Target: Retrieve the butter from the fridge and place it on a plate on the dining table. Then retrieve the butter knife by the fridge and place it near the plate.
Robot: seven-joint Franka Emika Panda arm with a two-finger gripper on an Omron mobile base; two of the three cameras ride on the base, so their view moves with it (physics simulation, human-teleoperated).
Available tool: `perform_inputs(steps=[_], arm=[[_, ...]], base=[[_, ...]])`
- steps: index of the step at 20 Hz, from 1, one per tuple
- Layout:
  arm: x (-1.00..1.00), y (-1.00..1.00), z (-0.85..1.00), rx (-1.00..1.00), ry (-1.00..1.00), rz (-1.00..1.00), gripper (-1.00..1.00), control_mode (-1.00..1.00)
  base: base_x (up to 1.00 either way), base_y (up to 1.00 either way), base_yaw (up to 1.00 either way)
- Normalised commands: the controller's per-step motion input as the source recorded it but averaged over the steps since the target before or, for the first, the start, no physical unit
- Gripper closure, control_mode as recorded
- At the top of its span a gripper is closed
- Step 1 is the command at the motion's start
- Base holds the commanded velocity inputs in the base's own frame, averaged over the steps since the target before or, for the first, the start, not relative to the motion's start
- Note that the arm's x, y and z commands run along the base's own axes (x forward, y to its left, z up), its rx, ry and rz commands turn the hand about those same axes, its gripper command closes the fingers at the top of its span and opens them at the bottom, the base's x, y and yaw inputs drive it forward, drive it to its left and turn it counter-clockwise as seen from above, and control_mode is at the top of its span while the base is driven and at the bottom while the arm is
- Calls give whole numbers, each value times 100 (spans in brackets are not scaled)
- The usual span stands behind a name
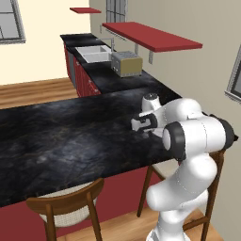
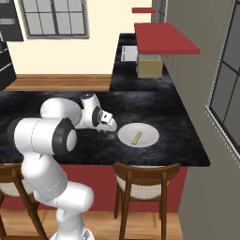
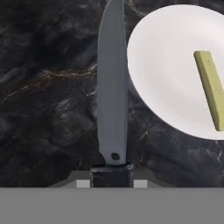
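My gripper (image 3: 111, 180) is shut on the dark handle of the butter knife (image 3: 112, 87). Its pale grey blade points away from the hand, just above the black marble dining table (image 3: 48, 100). Right of the blade lies a white plate (image 3: 166, 61) with the butter (image 3: 211, 89), a pale yellow-olive stick, lying on it. In the right base view the gripper (image 2: 109, 125) hovers low over the table just left of the plate (image 2: 149, 132) and butter (image 2: 137, 138). In the left base view the gripper (image 1: 139, 123) sits over the table (image 1: 56, 136), with my arm hiding the plate.
Wooden chairs (image 2: 146, 180) (image 1: 68, 204) stand tucked under the table's near edge. Beyond are a toaster (image 1: 126, 63), a sink (image 1: 93, 52) and a red shelf (image 1: 150, 36). A wall with windows (image 2: 225, 89) runs along the right. What looks like the fridge (image 2: 4, 61) shows at the far left.
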Motion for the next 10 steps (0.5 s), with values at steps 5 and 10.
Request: perform_inputs(steps=[5,10], arm=[[13,0,-19,0,-1,-1,100,-100],[24,0,-32,0,-5,0,100,-100]], base=[[0,0,0],[0,0,0]])
